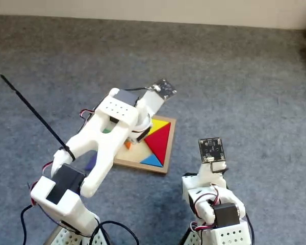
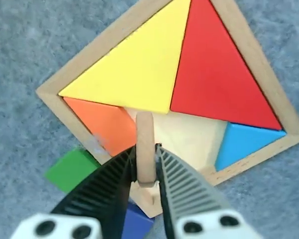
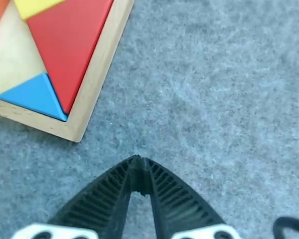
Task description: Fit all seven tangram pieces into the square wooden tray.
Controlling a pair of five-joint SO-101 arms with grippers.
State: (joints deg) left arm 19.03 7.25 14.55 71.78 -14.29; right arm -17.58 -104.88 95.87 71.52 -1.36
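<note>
The square wooden tray [image 2: 259, 55] holds a yellow triangle [image 2: 134, 69], a red triangle [image 2: 217, 74], an orange piece [image 2: 107, 124] and a small blue triangle [image 2: 241, 142]. My left gripper [image 2: 145, 148] is shut on a pale wooden piece [image 2: 145, 127], held on edge over the tray's bare middle [image 2: 189, 137]. A green piece [image 2: 70, 169] and a dark blue piece [image 2: 134, 221] lie on the carpet just outside the tray's rim. My right gripper [image 3: 138, 169] is shut with nothing in it, over carpet beside the tray's corner [image 3: 74, 132].
Grey carpet surrounds the tray [image 1: 166, 153] on all sides. In the high view the left arm [image 1: 109, 138] stretches over the tray's left half, and the right arm [image 1: 214, 204] sits folded at the lower right. A black rod [image 1: 30, 109] slants at left.
</note>
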